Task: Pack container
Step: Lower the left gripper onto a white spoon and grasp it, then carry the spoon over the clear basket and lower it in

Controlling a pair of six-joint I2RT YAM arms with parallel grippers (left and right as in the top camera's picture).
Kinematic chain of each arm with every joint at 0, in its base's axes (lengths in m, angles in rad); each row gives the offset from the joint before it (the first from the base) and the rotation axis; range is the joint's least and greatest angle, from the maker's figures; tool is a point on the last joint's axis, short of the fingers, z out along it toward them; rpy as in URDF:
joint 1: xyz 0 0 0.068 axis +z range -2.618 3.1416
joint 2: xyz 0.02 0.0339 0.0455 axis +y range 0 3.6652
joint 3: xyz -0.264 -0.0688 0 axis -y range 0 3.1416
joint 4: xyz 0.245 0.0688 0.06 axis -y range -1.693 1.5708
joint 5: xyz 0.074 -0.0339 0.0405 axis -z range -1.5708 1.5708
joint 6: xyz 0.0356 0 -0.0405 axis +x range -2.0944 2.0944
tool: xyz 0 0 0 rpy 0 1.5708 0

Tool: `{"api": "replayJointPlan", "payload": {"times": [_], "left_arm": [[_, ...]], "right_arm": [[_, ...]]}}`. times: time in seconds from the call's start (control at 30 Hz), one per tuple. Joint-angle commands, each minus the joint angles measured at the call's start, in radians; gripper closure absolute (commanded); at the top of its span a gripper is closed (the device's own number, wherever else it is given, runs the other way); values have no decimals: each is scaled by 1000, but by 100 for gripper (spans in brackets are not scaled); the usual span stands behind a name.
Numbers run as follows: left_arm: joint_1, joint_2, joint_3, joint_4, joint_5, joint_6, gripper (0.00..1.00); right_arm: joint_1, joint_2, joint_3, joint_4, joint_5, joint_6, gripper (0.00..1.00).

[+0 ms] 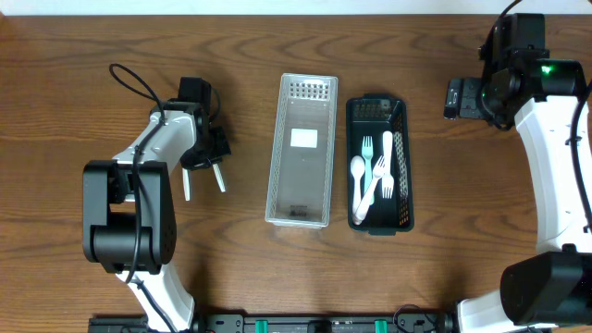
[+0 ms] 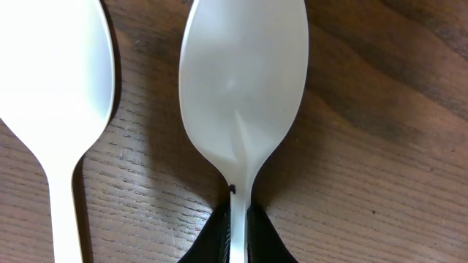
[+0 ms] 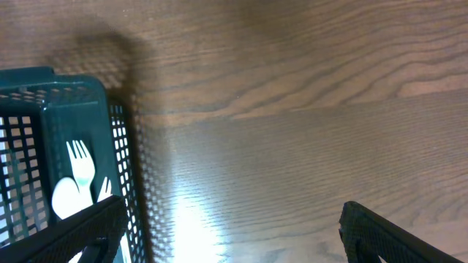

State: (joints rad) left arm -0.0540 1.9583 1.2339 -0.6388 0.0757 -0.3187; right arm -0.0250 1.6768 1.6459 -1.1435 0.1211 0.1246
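My left gripper (image 2: pixel 238 237) pinches 1 white plastic spoon (image 2: pixel 245 88) at its thin neck, left of centre overhead. I judge it light, slick and bendy, so the handle is the place to hold. My right gripper (image 3: pixel 234 237) hangs spread and empty.

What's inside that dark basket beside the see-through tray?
White plastic forks and spoons lie piled crosswise in the dark basket. The overlap hides their exact count and the floor beneath.
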Motion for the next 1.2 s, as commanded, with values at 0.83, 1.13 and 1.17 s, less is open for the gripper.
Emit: {"api": "replayJointPlan", "payload": {"times": [0.83,1.13,1.17], "left_arm": [[-503,-333,180,-160,-238,51,94],[-568,-89,180,-153,-232,51,94],[-568,-89,180,-153,-224,52,94]], "right_arm": [[-3,-1,-6,28,5,-6,4],[-3,-1,-6,24,5,-6,4],[-3,-1,-6,24,5,-6,4]]}}
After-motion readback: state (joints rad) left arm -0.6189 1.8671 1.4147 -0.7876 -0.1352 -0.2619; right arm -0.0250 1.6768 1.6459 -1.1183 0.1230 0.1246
